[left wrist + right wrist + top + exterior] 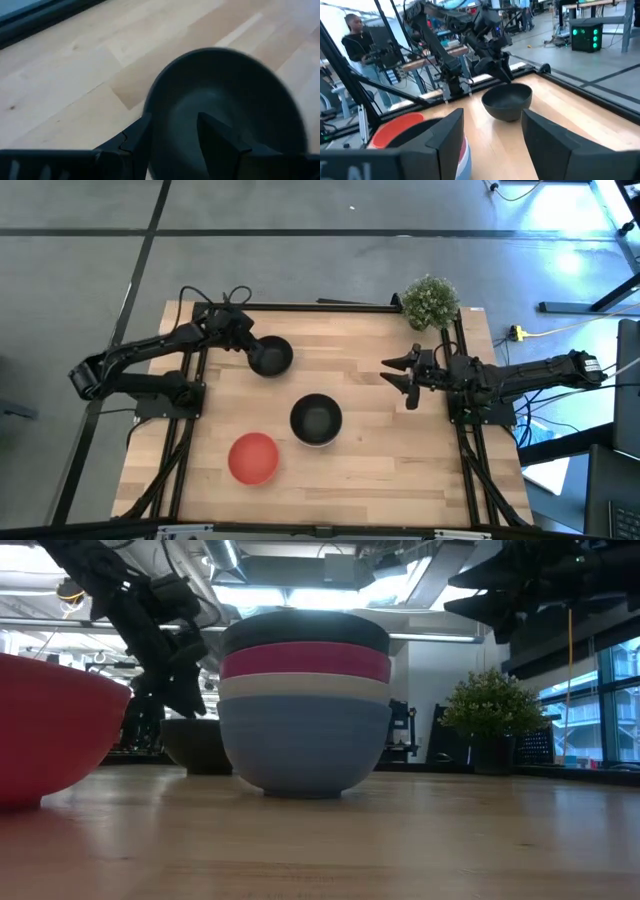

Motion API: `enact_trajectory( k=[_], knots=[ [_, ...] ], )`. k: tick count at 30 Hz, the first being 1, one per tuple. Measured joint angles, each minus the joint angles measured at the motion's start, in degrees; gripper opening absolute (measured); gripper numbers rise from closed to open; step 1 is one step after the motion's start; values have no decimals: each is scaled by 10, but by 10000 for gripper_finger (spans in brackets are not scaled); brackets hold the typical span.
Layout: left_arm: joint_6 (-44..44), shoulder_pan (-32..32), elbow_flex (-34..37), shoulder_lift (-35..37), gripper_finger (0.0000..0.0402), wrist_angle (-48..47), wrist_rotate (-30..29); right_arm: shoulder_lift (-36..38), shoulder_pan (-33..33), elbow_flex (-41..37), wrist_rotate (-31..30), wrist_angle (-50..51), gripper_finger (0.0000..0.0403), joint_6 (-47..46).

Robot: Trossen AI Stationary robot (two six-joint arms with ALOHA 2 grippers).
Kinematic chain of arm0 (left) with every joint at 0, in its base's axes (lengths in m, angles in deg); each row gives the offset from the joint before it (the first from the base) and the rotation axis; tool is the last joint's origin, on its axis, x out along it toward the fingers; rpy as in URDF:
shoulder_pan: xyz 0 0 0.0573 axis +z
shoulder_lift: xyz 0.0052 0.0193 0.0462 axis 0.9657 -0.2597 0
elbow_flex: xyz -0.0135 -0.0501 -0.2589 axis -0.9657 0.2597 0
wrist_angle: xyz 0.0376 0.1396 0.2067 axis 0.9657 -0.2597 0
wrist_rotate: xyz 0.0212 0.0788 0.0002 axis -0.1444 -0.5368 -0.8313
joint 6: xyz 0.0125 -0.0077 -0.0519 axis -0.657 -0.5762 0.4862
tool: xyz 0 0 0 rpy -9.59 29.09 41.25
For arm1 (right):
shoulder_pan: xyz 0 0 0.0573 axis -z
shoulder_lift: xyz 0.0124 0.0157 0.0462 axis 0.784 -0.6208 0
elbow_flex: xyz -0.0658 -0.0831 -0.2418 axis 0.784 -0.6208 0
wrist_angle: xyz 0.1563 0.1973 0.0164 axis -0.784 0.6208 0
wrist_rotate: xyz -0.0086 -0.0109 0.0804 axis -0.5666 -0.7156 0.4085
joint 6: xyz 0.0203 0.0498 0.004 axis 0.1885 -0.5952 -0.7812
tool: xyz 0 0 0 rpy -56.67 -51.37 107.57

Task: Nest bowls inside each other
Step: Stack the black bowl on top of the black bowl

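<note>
The left gripper [252,348] was part open just above the rim of a lone black bowl [271,357]; in the left wrist view one finger [217,140] showed over the inside of the bowl [225,110] and the other [132,145] at its edge, with a gap between them. The bowl stood just in front of that gripper, at the far left part of the wooden table [380,450]. In the low view this bowl [200,745] sat low on the table, directly under the dark arm.

Out from the left gripper, toward the table's middle, stood the stack of bowls [316,420], well apart from the lone black one. From the side it showed a blue bowl [303,745] at the bottom, then a white bowl [303,687], a magenta-pink bowl [305,662] and a second black bowl [305,632] on top, each nested in the one below.

The red bowl [253,457] stood alone at the near side, just beside the stack and farther from the left gripper.

The right gripper [403,378] hung over the table's right part with its fingers spread apart and nothing between them, its opening facing the stack. A small green potted plant [431,301] stood at the far edge behind it.

A person [357,42] stood in the room beyond the table.
</note>
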Motion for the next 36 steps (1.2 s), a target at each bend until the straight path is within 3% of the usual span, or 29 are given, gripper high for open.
enact_trajectory(
  k=[14,36],
  knots=[
    [-44,15,0,-21,149,7,-27,0,0,1,1,26,200,-12],
    [-59,22,0,-21,149,-30,20,0,0,1,1,26,200,-13]
  ],
)
